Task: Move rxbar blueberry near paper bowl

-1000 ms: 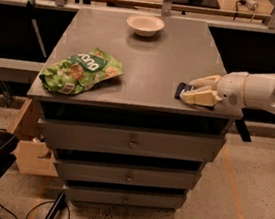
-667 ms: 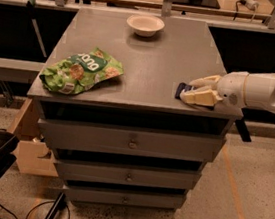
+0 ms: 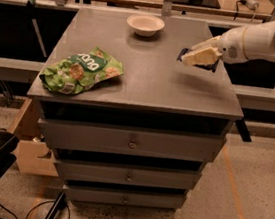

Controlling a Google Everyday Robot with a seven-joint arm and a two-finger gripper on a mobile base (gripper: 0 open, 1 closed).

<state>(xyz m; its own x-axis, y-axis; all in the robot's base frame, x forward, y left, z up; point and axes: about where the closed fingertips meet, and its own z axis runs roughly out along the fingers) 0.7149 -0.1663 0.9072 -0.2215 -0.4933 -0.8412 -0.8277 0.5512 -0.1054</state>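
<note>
Grey metal table (image 3: 146, 85) with three drawers, filling the middle of the view. Reaching in over its right edge from the upper right, a white robot arm (image 3: 260, 39). On the left half of the top, a large crinkled green chip bag (image 3: 82, 69), lying flat, well apart from everything else. At the far edge, near the middle, the paper bowl (image 3: 145, 25): round, shallow, cream-white, upright. To the bowl's right and a little nearer the camera, the gripper (image 3: 200, 55), hanging above the right-hand part of the top, with a soft shadow on the surface below. Jaws clenched across the rxbar blueberry (image 3: 182, 54), with only dark navy ends peeking out on either side. Seemingly held clear of the table, near the bowl but not touching it.

Handling, as a judgement: light, flat and thin, with a likely slick wrapper around a somewhat bendy bar. Not fragile. Best taken across the short width near the middle, as appears the case here, to stop either end drooping or swinging. Modest, steady squeeze enough: with too little, risk of the wrapper sliding out; with too much, only a dent. Low, flat release beside the bowl advisable, keeping off the bowl itself, probably light and easily nudged.
</note>
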